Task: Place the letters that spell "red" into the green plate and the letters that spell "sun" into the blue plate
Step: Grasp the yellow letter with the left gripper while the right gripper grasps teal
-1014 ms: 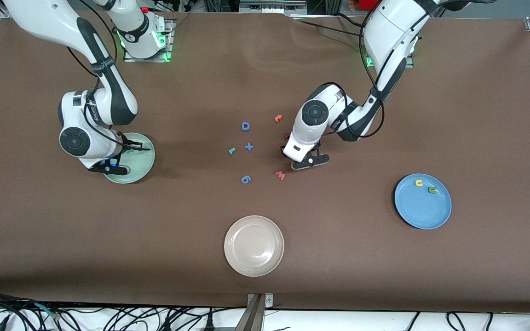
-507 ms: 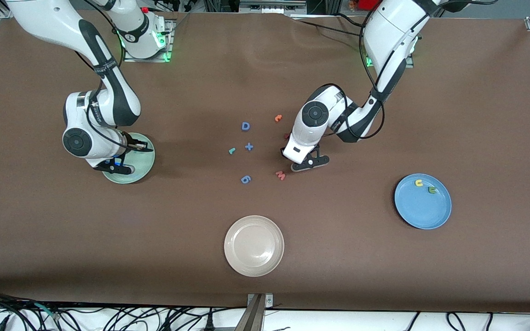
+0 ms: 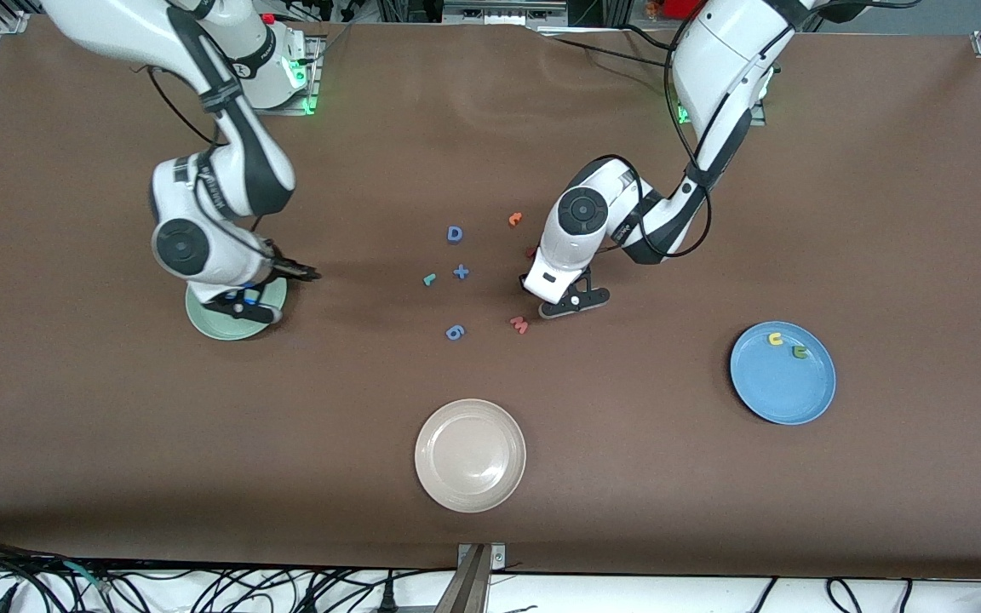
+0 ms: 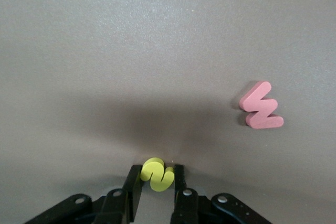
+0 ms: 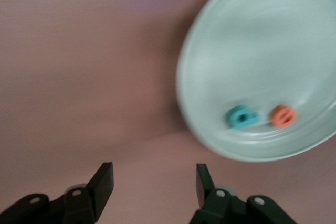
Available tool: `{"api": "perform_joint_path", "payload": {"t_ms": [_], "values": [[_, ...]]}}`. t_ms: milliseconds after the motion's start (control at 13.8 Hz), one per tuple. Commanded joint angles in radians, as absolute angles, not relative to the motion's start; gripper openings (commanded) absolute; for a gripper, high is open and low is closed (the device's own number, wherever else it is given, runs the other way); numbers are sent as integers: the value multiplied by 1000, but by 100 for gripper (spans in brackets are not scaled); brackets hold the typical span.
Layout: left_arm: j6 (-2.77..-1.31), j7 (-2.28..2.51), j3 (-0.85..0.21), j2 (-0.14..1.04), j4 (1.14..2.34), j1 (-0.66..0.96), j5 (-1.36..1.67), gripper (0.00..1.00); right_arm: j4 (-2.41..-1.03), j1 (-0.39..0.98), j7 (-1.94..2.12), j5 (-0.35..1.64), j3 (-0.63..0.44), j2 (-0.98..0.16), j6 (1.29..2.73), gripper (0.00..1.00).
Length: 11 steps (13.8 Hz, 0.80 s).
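The left arm bent low at mid-table, its gripper [image 4: 156, 182] pinching the yellow s [image 4: 156, 174] beside a pink letter [image 4: 261, 106]. The right gripper [image 5: 152, 184] hung spread and empty over the green plate's [image 3: 201, 319] edge. Two letters [image 5: 242, 117] lay in that plate, two arches [image 3: 775, 339] in the blue plate [image 3: 784, 392].
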<state>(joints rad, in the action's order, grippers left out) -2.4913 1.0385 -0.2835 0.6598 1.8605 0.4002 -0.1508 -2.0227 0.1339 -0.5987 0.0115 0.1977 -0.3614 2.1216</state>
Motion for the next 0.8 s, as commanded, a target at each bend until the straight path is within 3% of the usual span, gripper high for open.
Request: {"api": "perform_joint_path", "payload": {"t_ms": [0, 362, 724], "values": [[-2500, 1072, -273, 701, 1830, 423, -184, 16, -1921, 158, -805, 23, 285, -403, 2102, 72], [-2461, 1063, -264, 687, 1812, 411, -184, 9, -1783, 290, -1058, 21, 301, -558, 2222, 72], [-2208, 1005, -267, 687, 1666, 348, -176, 8, -1740, 365, -1144, 6, 296, -675, 2399, 72]]}}
